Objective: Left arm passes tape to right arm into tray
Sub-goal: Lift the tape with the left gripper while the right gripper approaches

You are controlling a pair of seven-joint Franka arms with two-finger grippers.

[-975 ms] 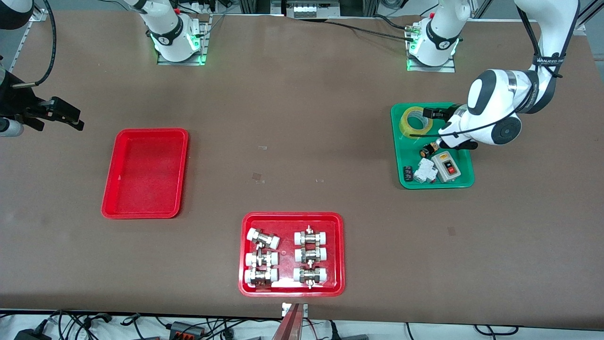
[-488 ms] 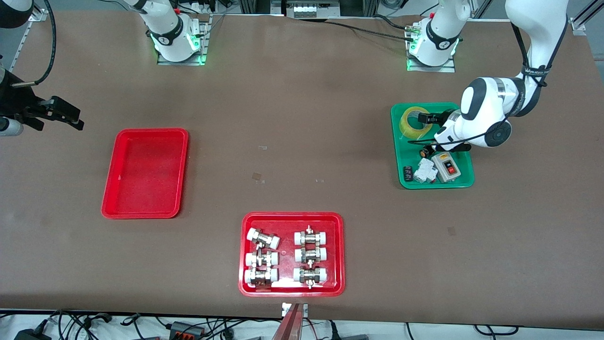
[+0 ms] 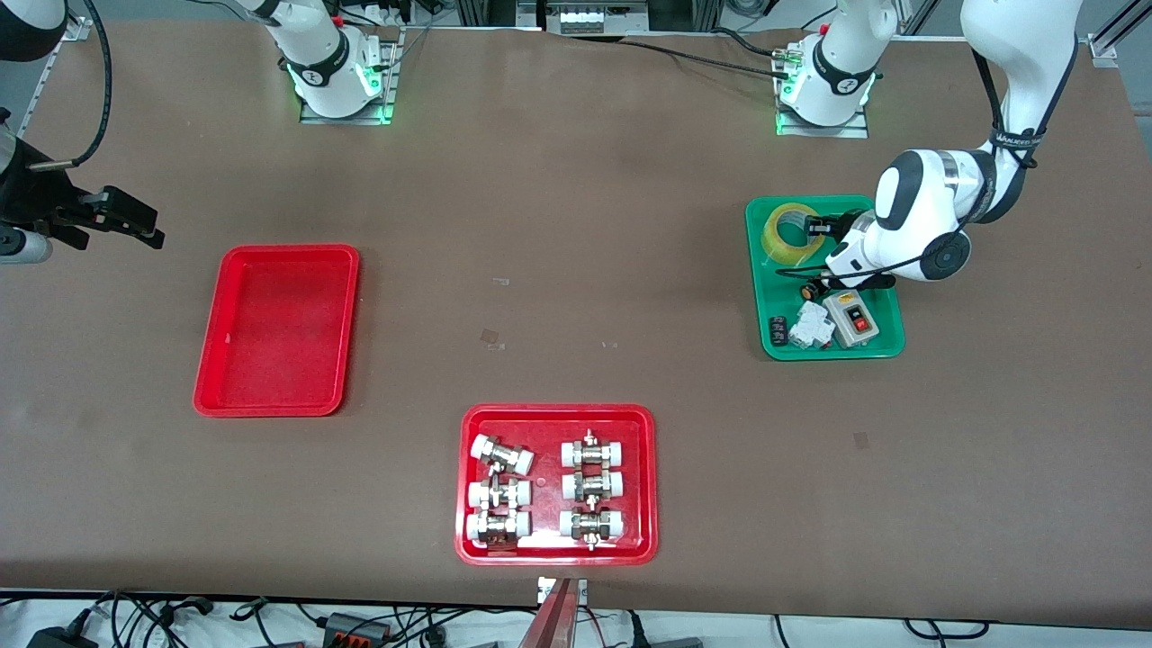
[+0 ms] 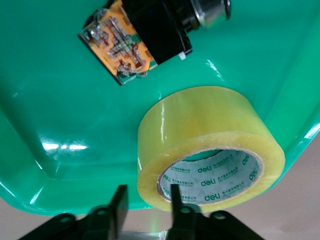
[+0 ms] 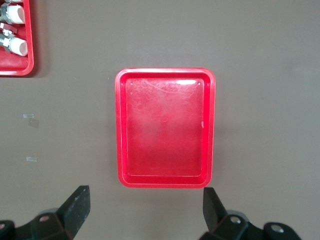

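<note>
The tape (image 3: 779, 238), a yellowish roll with a pale printed core, lies flat in the green tray (image 3: 886, 346), in the corner farthest from the front camera. My left gripper (image 3: 817, 227) is low at the roll and closing, about half open. In the left wrist view the left gripper (image 4: 147, 202) straddles the wall of the tape (image 4: 210, 130), one finger in the core and one outside. The plain red tray (image 3: 277, 328) lies toward the right arm's end. My right gripper (image 3: 135, 225) hangs wide open beside it; its wrist view shows the gripper (image 5: 145, 210) and the tray (image 5: 165, 127).
The green tray (image 4: 60, 100) also holds a push-button part (image 4: 135, 40), a grey switch box (image 3: 853, 317) and a white breaker (image 3: 812, 326). A red tray with pipe fittings (image 3: 558, 416) lies near the front camera.
My left arm has drawn in and come down, bringing its gripper onto the tape's edge. The right gripper has barely moved.
</note>
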